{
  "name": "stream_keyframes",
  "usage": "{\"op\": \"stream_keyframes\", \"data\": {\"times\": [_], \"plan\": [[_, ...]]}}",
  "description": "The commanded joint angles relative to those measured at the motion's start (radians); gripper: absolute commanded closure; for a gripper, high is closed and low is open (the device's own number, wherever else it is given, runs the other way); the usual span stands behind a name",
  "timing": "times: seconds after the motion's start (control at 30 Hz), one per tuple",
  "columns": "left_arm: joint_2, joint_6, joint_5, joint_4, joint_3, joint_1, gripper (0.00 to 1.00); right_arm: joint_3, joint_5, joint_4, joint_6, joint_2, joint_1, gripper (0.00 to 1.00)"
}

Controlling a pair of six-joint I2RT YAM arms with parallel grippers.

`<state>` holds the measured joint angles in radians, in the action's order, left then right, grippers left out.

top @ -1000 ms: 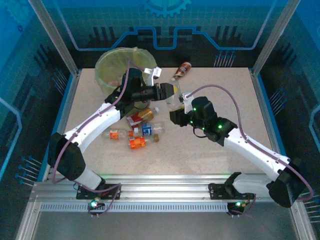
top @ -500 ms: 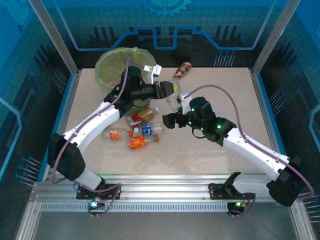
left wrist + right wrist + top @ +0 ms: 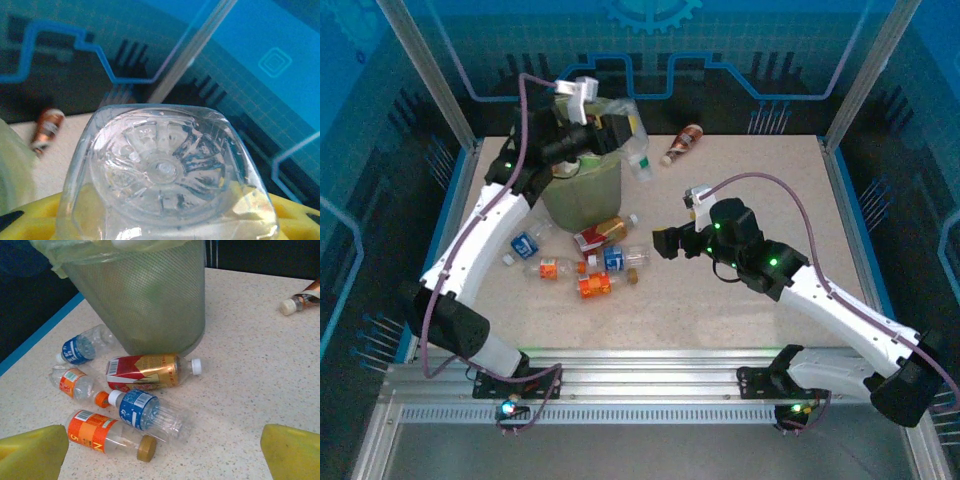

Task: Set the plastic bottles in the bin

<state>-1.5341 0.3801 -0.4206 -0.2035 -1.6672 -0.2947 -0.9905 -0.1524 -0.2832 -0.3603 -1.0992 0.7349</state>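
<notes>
ok so the step in hand imo = the drop-off: left hand [image 3: 618,133] is up at the rim of the round mesh waste bin w/ yellow-green bag liner [image 3: 582,195], clamped on a clear plastic bottle [image 3: 165,165], base facing the wrist cam, neck pointing away. From the top cam the bottle hangs at the bin's right rim, and tbh I can't tell if it's properly over the mouth or just beside it. So the next move prob needs a nudge in over the opening before letting go, else it bounces off the rim. Right hand [image 3: 665,243] is spread wide w/ nothing in it, well above the speckled bench [image 3: 750,180], front-right of the bin, facing the pile. The pile, all lying flat in front of the bin: red-and-gold labelled bottle w/ white cap [image 3: 145,371] just by the bin's foot, blue-label clear bottle [image 3: 150,412] and orange-label bottle w/ brown cap [image 3: 107,435] a bit further out, small orange-label bottle [image 3: 75,382] and another blue-label bottle [image 3: 82,345] toward the bin's left. Brown bottle [image 3: 685,142] lies right of the bin, apart. Bin itself is upright; through mesh + bag I can't make out what's inside.
</notes>
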Motion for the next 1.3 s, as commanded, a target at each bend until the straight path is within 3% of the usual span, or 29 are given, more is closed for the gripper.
{"op": "stream_keyframes", "data": {"times": [0.0,0.47,0.83,1.27], "plan": [[0.023,-0.110,0.081,-0.087,-0.087,0.053,0.63,-0.031,-0.050,-0.036,-0.030,0.012,0.018,0.00],[-0.114,-0.502,0.424,-0.309,-0.309,0.146,0.64,-0.071,-0.115,-0.111,-0.131,-0.041,0.018,0.00],[-0.214,-0.625,0.502,-0.355,-0.298,0.164,0.61,-0.147,-0.237,-0.298,-0.352,-0.121,0.019,0.00],[-0.369,-0.709,0.606,-0.458,-0.371,0.164,0.57,-0.148,-0.246,-0.344,-0.439,-0.154,0.019,0.00]]}}
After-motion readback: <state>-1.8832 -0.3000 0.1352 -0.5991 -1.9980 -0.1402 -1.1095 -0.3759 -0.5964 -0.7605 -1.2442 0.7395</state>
